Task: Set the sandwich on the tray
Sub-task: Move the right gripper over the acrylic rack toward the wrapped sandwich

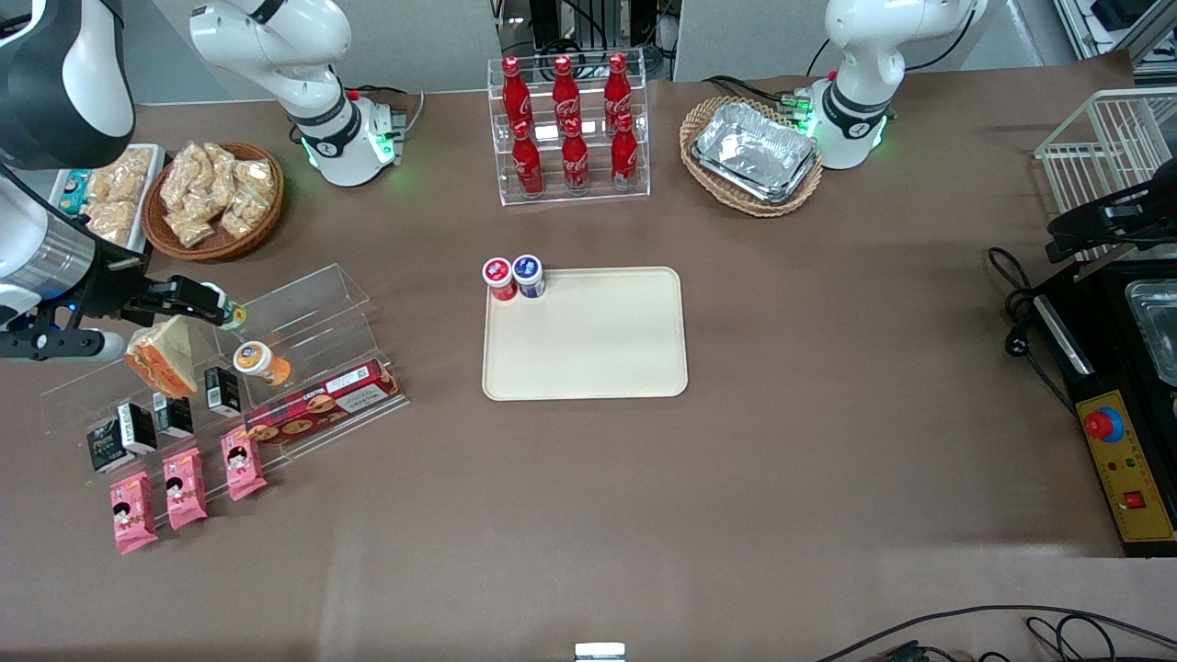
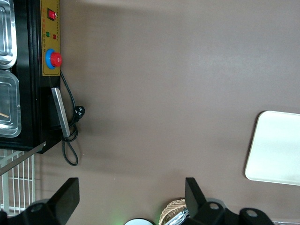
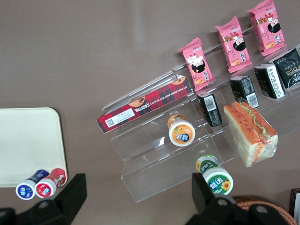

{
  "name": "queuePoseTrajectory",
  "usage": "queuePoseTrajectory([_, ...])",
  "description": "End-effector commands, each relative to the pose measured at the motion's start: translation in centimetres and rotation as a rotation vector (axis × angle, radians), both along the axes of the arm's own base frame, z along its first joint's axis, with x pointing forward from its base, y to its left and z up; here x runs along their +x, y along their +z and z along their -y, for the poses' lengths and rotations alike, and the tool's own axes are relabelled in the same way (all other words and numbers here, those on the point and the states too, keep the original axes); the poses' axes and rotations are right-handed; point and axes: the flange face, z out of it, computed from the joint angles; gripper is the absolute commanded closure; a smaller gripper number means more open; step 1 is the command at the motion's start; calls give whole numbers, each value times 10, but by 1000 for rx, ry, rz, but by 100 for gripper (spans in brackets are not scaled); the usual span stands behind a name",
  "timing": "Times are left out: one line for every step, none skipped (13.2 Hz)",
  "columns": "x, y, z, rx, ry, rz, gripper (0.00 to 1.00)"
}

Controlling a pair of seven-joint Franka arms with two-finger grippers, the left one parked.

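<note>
One table [image 1: 828, 441]: brown cloth is covering it, and everything below is standing on it.
Tray [image 1: 588, 349]: is lying flat mid-table, well apart from the sandwich, toward the parked arm's end from it; two small cups [image 1: 515, 276] are sitting at one of its corners.
Stand [image 1: 308, 308]: a clear stepped rack is standing at the working arm's end of the table and is carrying the snacks.
Gripper [image 3: 137, 183]: is hovering over the upper steps of the stand, its fingers [image 3: 75, 187] spread wide and clasping nothing; between them only clear plastic and cloth are showing.
Sandwich [image 3: 251, 133]: is resting on a step of the stand, outside the span of the jaws and off to one side of them, not touching either finger; in the front view it is sitting just below the gripper and nearer the camera.
Biscuit box [image 3: 145, 105]: is lying along a lower step.
Black cartons [image 3: 243, 91]: are standing just beside the sandwich.
Orange jar [image 3: 181, 133]: is sitting between box and gripper.
</note>
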Motion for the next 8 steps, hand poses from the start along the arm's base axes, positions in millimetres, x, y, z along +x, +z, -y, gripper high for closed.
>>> queuePoseTrajectory([1, 1, -1, -6, -13, 0, 0])
queuePoseTrajectory([1, 1, -2, -6, -13, -2, 0])
queuePoseTrajectory([1, 2, -2, -9, -11, 0, 0])
queuePoseTrajectory([1, 1, -2, -6, -11, -1, 0])
queuePoseTrajectory([1, 1, -1, -5, -14, -2, 0])
queuePoseTrajectory([1, 0, -1, -3, -14, -5, 0])
queuePoseTrajectory([0, -1, 0, -3, -16, -9, 0])
queuePoseTrajectory([0, -3, 0, -5, -16, -14, 0])
